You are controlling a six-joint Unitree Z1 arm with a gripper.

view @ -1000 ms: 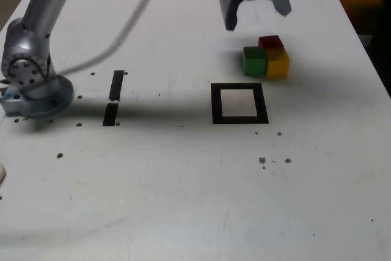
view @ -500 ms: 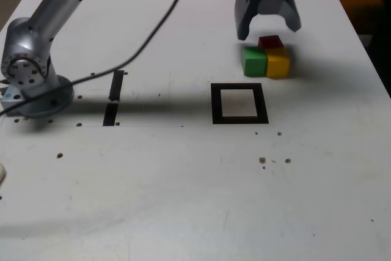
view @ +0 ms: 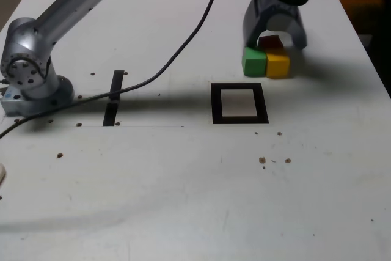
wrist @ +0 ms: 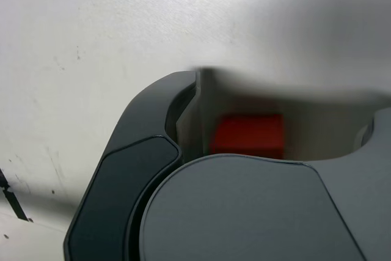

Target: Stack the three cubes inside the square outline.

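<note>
The dark grey metallic pincer (view: pixel 283 43) is spread wide, with the matte red cube (view: pixel 270 42) between its fingertips, partly hidden; the matte green cube (view: pixel 254 62) and yellow cube (view: pixel 278 63) sit just below it in the exterior view.

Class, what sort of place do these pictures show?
Probably a robotics lab or test bench: a jointed metal arm on a white tabletop, small coloured cubes and a black square outline.

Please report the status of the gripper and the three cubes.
Gripper open, around red cube, nothing gripped. Green cube and yellow cube close beside red. All three outside square outline, nothing stacked.
</note>
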